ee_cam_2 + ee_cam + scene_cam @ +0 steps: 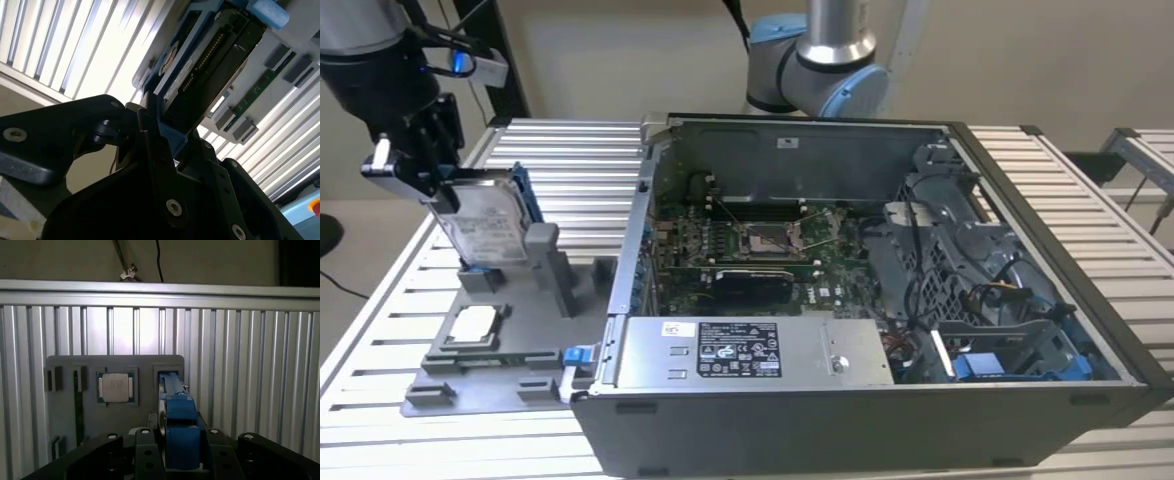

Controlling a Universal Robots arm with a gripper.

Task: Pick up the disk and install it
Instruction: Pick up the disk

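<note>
The disk (490, 228) stands on edge and slightly tilted at the exterior view's left. It is a silver-grey drive with a white label and a blue bracket, and its lower end is at the slot of the grey holder plate (534, 350). My gripper (444, 190) comes down from above and is shut on the disk's upper end. In the first wrist view the black fingers (145, 450) flank the blue bracket of the disk (179, 422). The second wrist view has the gripper (167, 132) clamped on the disk (210, 65) at its blue edge.
The open computer case (1067, 300) lies to the exterior view's right of the holder, with its motherboard (747, 240), a grey box with a white label (747, 350) and a blue-tabbed drive bay (1001, 355). A small square chip (471, 325) sits on the holder. The slatted table (574, 160) lies underneath.
</note>
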